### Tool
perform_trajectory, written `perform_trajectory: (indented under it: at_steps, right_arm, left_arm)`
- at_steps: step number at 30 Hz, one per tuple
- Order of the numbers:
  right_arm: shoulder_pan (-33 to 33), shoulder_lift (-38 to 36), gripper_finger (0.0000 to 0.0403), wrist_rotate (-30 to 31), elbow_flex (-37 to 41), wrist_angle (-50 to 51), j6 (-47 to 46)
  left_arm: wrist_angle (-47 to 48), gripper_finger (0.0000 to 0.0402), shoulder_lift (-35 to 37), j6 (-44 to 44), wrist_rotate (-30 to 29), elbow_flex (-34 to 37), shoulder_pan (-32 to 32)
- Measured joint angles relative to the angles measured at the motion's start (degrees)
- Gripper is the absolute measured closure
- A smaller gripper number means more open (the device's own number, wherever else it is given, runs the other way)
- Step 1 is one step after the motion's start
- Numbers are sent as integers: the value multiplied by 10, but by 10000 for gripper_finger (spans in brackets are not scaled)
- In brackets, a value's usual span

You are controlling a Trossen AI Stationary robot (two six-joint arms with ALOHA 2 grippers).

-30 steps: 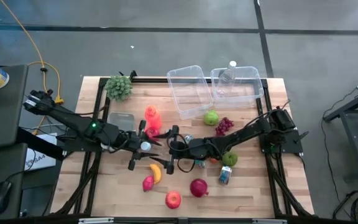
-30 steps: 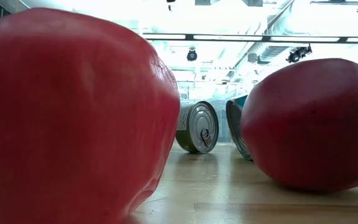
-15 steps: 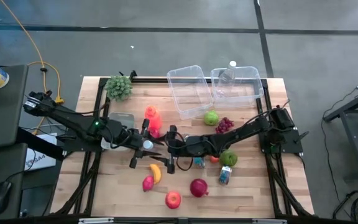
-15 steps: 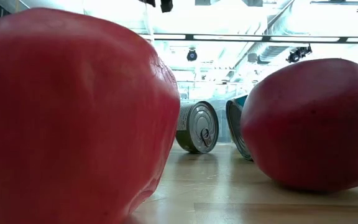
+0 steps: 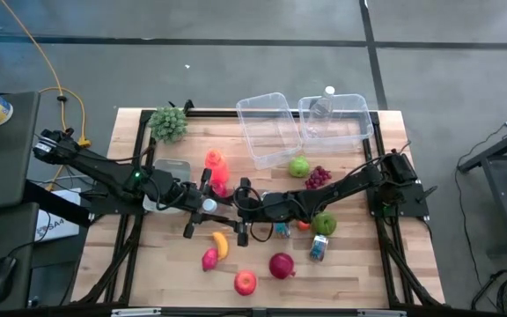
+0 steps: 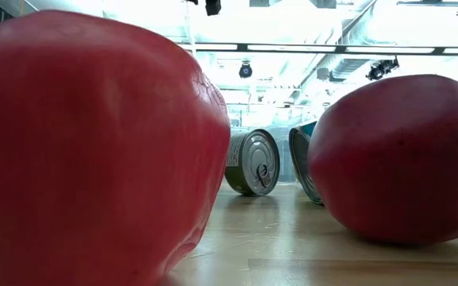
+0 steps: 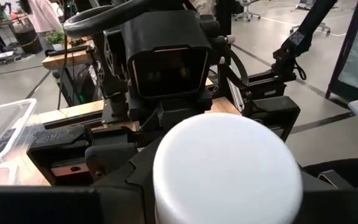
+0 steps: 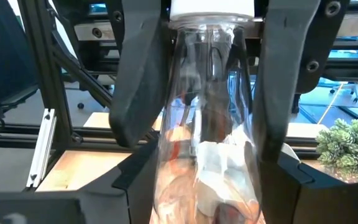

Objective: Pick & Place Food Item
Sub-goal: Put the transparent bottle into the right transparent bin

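A clear plastic bottle (image 5: pixel 221 207) with a white cap (image 7: pixel 227 168) hangs upright above the middle of the table, between my two grippers. Its cap end points up. My left gripper (image 5: pixel 202 204) is shut on the cap end. My right gripper (image 5: pixel 234 209) faces it from the table's right and is shut on the bottle's clear body (image 8: pixel 207 124). The low view shows neither the grippers nor the bottle. My left gripper holds the bottle at its cap end, coming level from the table's left. The white cap (image 7: pixel 227 168) hides the place of contact. The bottle is lifted clear of the table. My right gripper has the bottle's clear body between its two fingers (image 8: pixel 138 93), one on each side wall (image 8: pixel 173 106). The fingers come level from the table's right and lie across the bottle. The bottle is upright, clear of the table, with its cap at the top.
A banana (image 5: pixel 221 245), red fruits (image 5: pixel 281 264) (image 5: pixel 246 282) and cans (image 5: pixel 319 247) lie near the front. Green apples (image 5: pixel 299 165) (image 5: pixel 325 224), grapes (image 5: pixel 317 177), a red bottle (image 5: pixel 216 167), a plant (image 5: pixel 169 123) and two clear tubs (image 5: pixel 267 128) (image 5: pixel 334 119) stand farther back.
My left gripper has shifted slightly toward the right gripper with the bottle's cap end. The bottle stays lifted and upright between the two grippers.
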State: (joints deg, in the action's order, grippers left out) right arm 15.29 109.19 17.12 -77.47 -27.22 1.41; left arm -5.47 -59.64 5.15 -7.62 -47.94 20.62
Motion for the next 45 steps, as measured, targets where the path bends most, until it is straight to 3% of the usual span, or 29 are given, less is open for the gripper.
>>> perform_trajectory:
  at_steps: [11,22,27,35,45]
  right_arm:
    - [0,0,206,3,0,10,-1]
    - [-1,0,206,6,0,17,-2]
    - [13,-6,206,27,0,56,-9]
    - [71,-14,204,152,0,83,47]
    - [177,-22,203,492,0,67,185]
  left_arm:
    - [-11,230,0,-8,3,0,0]
    - [-11,78,0,-37,19,0,1]
    - [-5,52,15,-16,17,0,1]
    - [18,50,112,6,16,0,19]
    - [135,50,181,-20,16,0,24]
